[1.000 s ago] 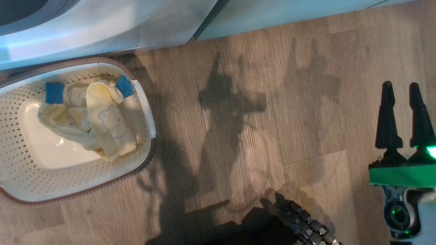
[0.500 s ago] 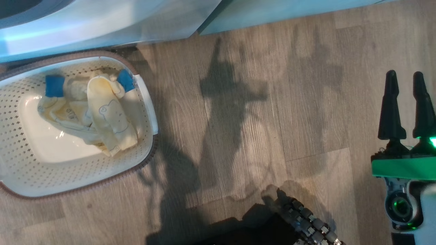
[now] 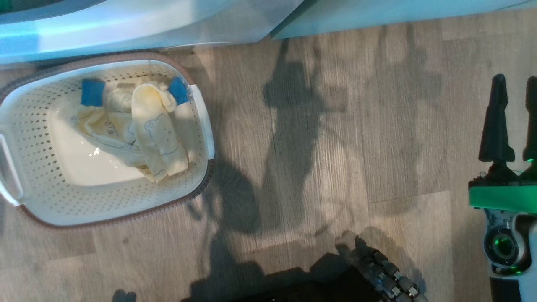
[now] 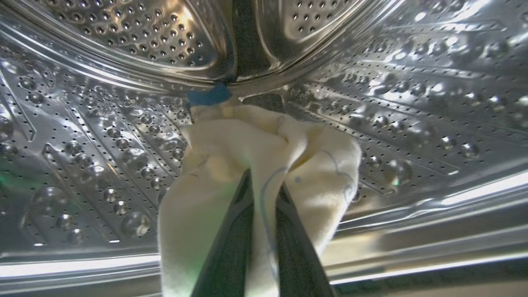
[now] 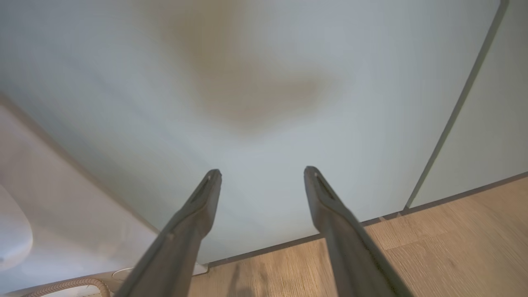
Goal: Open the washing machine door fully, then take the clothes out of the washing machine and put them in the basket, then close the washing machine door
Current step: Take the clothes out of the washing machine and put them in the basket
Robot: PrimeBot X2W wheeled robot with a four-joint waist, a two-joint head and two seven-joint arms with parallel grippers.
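Midway through unloading, the left gripper (image 4: pixel 264 181) pinches a cream garment (image 4: pixel 231 140) inside the steel drum (image 4: pixel 103 144) of the washing machine (image 3: pixel 126 25). Next it needs carrying to the basket (image 3: pixel 126 216) just before the machine. The right gripper (image 3: pixel 515 82) hangs spread.

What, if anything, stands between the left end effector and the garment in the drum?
Nothing visible does: the left end effector grips the cream garment directly, inside the steel drum.
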